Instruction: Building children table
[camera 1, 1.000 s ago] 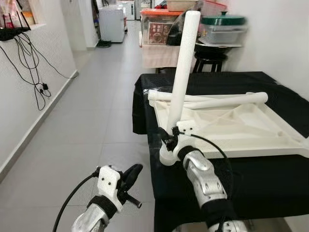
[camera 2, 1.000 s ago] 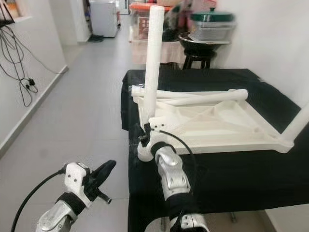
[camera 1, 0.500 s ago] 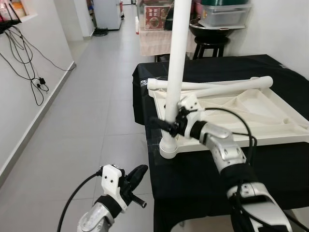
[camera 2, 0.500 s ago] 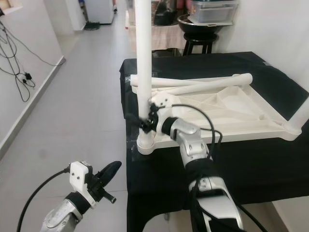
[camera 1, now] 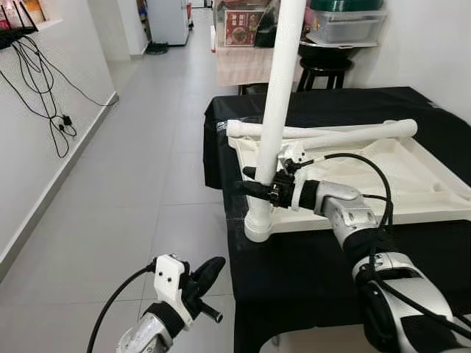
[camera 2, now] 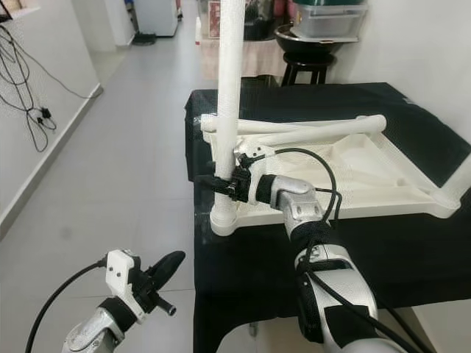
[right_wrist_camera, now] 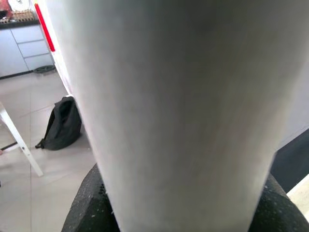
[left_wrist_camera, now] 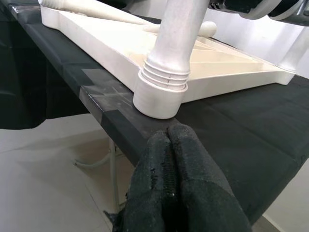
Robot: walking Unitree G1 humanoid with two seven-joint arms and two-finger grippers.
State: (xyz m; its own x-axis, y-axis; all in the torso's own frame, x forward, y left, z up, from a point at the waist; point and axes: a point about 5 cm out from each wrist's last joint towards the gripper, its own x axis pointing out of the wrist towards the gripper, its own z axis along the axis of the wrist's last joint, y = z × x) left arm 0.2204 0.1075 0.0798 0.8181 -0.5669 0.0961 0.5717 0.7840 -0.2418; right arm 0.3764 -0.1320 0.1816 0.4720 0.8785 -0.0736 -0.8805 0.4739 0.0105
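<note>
From the left eye view, the upturned white tabletop (camera 1: 368, 184) lies on the black-draped worktop (camera 1: 309, 257), and one white leg (camera 1: 276, 118) stands nearly upright in its near-left corner socket (camera 1: 257, 226). The leg's long axis runs up and down, leaning slightly. The right hand (camera 1: 259, 190) reaches in sideways from the robot's right, level with the lower part of the leg, its black fingers set either side of it. Two loose legs (camera 1: 324, 134) lie flat along the tabletop's far edge.

The right eye view gives the same: the right hand (camera 2: 224, 182) grips the leg above the socket, while the left hand (camera 2: 158, 276) hangs low over the tiled floor (camera 2: 110, 169), close beside the worktop. The right arm is clearly the nearer.

In the left wrist view, the left hand's fingers (left_wrist_camera: 178, 183) lie pressed together, closed on nothing, pointing toward the socket (left_wrist_camera: 159, 96).

In the right wrist view the leg (right_wrist_camera: 169, 111) sits between the dark finger pads (right_wrist_camera: 91, 208); it looks firmly clamped, though the view is too close to be certain.
</note>
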